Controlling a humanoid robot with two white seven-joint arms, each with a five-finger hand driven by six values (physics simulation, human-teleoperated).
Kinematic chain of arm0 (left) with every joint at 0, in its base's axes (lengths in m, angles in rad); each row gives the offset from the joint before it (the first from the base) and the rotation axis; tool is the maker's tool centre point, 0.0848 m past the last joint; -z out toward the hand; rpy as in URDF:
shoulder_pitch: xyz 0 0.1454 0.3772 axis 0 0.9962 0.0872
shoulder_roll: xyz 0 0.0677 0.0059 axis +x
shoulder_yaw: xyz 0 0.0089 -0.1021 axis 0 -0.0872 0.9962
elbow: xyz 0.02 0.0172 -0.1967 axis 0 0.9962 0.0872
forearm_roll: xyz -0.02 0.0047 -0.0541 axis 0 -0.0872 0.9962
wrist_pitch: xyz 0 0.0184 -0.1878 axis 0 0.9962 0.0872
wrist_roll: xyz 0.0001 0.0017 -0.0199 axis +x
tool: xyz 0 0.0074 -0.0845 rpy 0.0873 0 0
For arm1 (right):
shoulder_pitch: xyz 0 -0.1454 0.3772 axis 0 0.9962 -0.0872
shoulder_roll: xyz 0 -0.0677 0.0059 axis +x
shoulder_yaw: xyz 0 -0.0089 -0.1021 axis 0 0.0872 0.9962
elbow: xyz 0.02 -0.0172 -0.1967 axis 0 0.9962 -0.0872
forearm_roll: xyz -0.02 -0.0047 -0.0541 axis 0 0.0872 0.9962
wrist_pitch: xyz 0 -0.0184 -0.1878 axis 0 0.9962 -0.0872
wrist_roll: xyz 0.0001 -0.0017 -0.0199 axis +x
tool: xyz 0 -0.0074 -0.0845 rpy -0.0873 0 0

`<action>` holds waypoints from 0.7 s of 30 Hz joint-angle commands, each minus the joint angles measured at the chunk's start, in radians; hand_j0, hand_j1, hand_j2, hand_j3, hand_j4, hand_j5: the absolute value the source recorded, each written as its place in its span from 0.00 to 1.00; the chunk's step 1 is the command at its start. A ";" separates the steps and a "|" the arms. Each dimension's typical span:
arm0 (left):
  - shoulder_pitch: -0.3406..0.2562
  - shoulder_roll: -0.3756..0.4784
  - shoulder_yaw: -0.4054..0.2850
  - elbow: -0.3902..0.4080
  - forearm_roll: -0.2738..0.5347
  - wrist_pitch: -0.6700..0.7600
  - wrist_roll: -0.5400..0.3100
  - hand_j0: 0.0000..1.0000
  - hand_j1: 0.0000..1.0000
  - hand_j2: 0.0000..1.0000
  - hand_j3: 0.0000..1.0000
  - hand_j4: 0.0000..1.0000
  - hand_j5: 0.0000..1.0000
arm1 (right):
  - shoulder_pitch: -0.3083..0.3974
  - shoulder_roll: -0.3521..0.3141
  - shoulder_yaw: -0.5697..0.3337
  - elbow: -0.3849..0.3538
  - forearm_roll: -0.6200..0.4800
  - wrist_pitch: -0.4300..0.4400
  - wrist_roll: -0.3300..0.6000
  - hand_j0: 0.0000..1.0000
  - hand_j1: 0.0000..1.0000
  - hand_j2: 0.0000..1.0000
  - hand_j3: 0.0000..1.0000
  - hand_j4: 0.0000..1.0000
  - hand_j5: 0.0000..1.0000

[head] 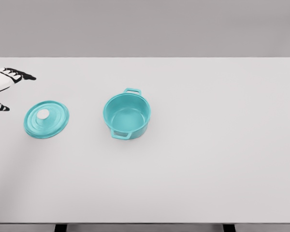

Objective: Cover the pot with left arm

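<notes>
Teal lid (pixel 46 119) lies apart from pot (pixel 127 115) (uncovered); left hand (pixel 5 87) nearby

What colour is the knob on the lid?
White or pale grey, on the teal lid; the head view shows it.

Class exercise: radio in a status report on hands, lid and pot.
Left hand open, left of lid. Lid flat on table, untouched. Pot uncovered, path between clear. Right hand not in view.

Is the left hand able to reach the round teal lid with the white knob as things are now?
Probably yes. The left hand is open just to the left of the round teal lid with the white knob, and only bare white table lies between them.
</notes>
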 commanded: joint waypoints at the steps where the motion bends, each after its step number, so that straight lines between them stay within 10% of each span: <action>1: -0.002 0.023 -0.073 0.003 0.054 0.002 -0.012 0.75 0.75 0.75 0.75 0.75 0.75 | 0.000 0.000 0.000 0.000 0.000 0.000 0.000 1.00 1.00 1.00 1.00 1.00 1.00; 21: -0.009 0.006 -0.171 0.007 0.053 0.002 -0.012 0.76 0.76 0.76 0.76 0.76 0.76 | 0.000 0.000 0.000 0.000 0.000 0.000 0.000 1.00 1.00 1.00 1.00 1.00 1.00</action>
